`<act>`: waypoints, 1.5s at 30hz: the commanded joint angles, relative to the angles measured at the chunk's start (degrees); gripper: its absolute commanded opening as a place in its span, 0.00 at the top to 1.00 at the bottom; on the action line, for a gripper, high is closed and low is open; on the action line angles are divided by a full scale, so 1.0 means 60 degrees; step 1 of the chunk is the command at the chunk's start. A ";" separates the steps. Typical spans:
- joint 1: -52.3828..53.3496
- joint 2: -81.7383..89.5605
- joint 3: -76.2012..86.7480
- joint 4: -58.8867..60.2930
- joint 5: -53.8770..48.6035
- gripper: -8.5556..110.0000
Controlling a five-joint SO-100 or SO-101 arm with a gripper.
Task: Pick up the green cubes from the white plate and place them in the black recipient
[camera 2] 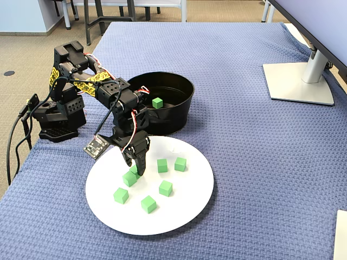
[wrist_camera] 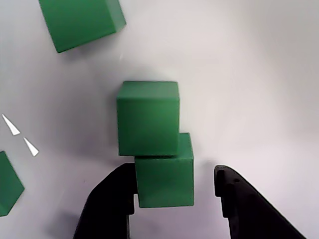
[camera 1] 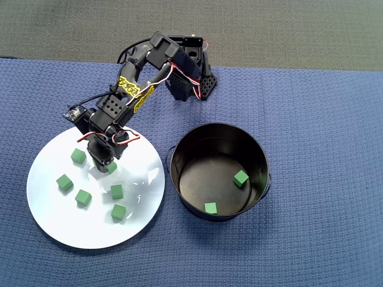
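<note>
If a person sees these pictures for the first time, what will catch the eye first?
First, the black robot arm's gripper lowered onto the large round white plate, its jaws open around one small green cube that touches a second. Next, the round black metal pot beside the plate, with two green cubes on its floor in the overhead view.

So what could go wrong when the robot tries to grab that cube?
The gripper is open around one green cube, but a second cube touches it. Closing might nudge that neighbour, or lift crooked and drop the cube. The white plate looks glossy, so a bumped cube could slide. The carry must also clear the black pot's tall wall.
</note>
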 commanded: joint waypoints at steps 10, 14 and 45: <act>-0.0015 0.0879 -0.0352 -0.0029 -0.0190 0.93; 0.0000 0.2563 -0.0278 0.0542 -0.0161 0.93; -0.7075 0.6812 0.0923 0.0645 0.1816 0.65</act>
